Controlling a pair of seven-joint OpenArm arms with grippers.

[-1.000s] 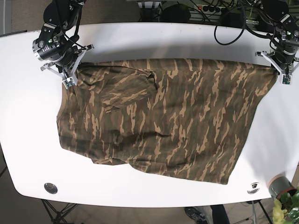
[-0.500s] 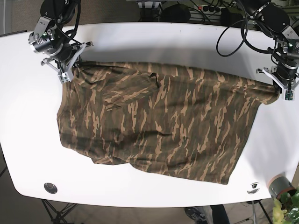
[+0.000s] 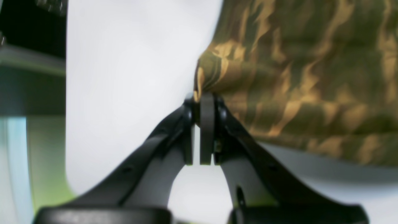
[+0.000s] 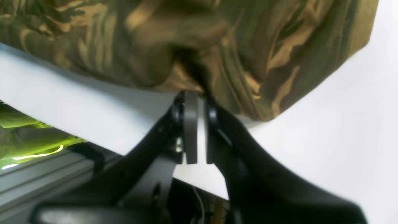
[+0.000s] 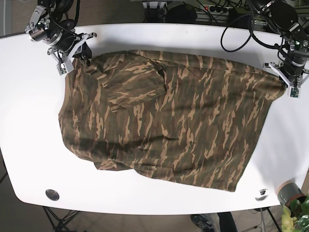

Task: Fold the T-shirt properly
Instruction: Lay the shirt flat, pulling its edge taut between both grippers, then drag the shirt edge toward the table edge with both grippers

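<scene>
Left gripper [image 3: 203, 102]: jaws pressed together on a bunched corner of the green-and-tan camouflage cotton T-shirt [image 5: 164, 116], at the garment's edge on the base view's right side [image 5: 289, 79]. Right gripper [image 4: 196, 99]: jaws likewise pinched closed on a gathered fold of the same fabric, at the opposite upper corner [image 5: 72, 58]. The shirt lies spread and wrinkled across the middle of the white rounded table [image 5: 159, 36], stretched between both grippers. A small potted plant [image 5: 292, 200] stands beyond the table's near corner.
</scene>
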